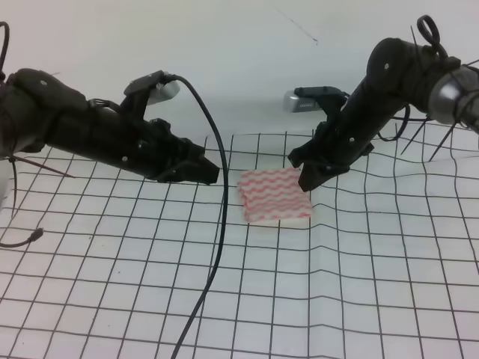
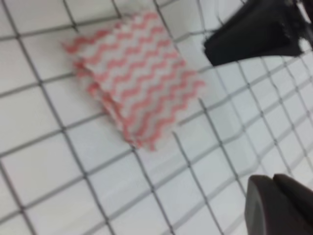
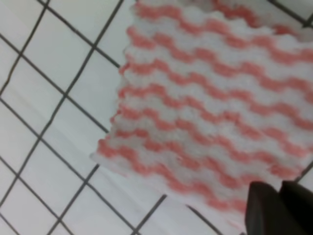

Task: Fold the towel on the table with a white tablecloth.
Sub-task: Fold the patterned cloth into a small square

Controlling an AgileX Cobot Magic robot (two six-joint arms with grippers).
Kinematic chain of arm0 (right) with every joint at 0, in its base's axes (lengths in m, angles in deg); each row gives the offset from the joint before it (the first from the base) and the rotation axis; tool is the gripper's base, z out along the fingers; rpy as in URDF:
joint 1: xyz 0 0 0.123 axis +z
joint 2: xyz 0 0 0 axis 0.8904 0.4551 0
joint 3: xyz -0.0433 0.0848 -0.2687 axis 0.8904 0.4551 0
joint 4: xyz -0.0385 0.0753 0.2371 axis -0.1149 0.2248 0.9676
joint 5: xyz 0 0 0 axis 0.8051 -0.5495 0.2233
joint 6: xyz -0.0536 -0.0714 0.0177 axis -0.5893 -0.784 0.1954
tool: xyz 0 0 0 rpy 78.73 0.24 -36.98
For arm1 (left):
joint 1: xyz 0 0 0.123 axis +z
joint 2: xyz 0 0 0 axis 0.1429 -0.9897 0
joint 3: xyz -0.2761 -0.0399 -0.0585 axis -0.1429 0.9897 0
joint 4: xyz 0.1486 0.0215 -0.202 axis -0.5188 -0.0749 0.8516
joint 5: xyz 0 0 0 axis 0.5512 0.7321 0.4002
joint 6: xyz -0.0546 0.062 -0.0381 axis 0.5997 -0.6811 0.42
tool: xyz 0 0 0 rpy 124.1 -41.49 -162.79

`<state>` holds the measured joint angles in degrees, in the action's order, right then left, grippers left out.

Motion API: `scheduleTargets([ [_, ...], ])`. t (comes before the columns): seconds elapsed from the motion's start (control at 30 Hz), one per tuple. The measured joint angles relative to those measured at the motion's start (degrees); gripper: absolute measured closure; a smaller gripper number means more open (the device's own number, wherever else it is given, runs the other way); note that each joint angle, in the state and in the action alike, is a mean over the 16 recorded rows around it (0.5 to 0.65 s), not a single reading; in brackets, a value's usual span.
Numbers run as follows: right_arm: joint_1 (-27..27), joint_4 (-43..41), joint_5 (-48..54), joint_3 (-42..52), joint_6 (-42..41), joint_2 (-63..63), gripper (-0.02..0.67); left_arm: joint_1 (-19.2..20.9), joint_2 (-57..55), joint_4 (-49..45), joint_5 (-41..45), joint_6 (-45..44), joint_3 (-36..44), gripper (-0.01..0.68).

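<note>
The towel (image 1: 275, 196), pink-red and white with wavy stripes, lies folded into a small layered rectangle on the white grid tablecloth (image 1: 135, 292) that covers the table. My left gripper (image 1: 210, 173) hovers left of it, shut and holding nothing. My right gripper (image 1: 305, 179) hangs at the towel's far right corner, shut, with no cloth between its fingers. The left wrist view has the towel (image 2: 137, 78) flat, the right gripper (image 2: 230, 41) apart from it, and my left gripper (image 2: 275, 183) low right. In the right wrist view the towel (image 3: 210, 112) fills the frame above my right gripper (image 3: 279, 190).
A black cable (image 1: 218, 247) trails from the left arm across the tablecloth toward the front edge. The tablecloth has wrinkles (image 1: 359, 247) right of the towel. A white wall (image 1: 239, 60) stands behind the table.
</note>
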<state>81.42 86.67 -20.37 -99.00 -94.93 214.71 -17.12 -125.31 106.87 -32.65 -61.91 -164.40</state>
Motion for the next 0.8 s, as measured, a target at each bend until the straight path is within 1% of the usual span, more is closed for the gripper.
scheduleTargets([
  [0.23,0.0,-0.6,0.2,-0.2,0.4,-2.4,0.586,0.0,4.0,-3.2,1.5,1.2,0.2,0.672],
  [0.43,0.0,-3.2,0.5,-0.2,0.8,-8.6,0.583,0.8,11.7,-6.3,0.7,2.2,2.6,0.672],
  [0.6,0.0,-8.5,-0.6,-0.2,1.9,-17.1,0.587,2.6,21.6,-7.7,-1.9,3.0,8.5,0.672],
  [0.8,0.0,-16.2,-2.4,-0.2,3.7,-29.1,0.598,5.2,37.0,-7.7,-7.9,3.3,20.2,0.672],
])
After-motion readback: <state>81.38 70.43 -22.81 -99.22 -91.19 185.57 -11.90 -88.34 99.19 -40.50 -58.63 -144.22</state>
